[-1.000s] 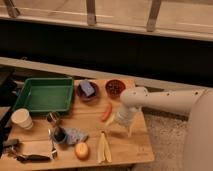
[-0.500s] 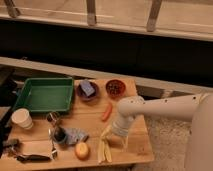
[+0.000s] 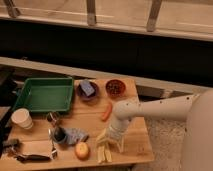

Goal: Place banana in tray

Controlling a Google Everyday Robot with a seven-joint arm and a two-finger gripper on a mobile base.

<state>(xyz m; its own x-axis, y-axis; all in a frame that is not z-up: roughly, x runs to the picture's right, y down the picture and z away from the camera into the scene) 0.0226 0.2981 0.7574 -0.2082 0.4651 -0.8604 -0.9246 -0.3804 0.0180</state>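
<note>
Carefully now: your gripper (image 3: 116, 141) hangs just over the banana (image 3: 103, 149) at the near edge of the table (image 3: 137, 137) (its grasp, I cannot tell). Take the banana mid-length, lift clear of the round orange fruit (image 3: 82, 150), and head for the green tray (image 3: 42, 95).

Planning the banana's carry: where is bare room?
The tray is bare inside. Wood is bare between it and the orange stick, and on the view's right of the claw, low over the banana. Crowded around the white cup.
</note>
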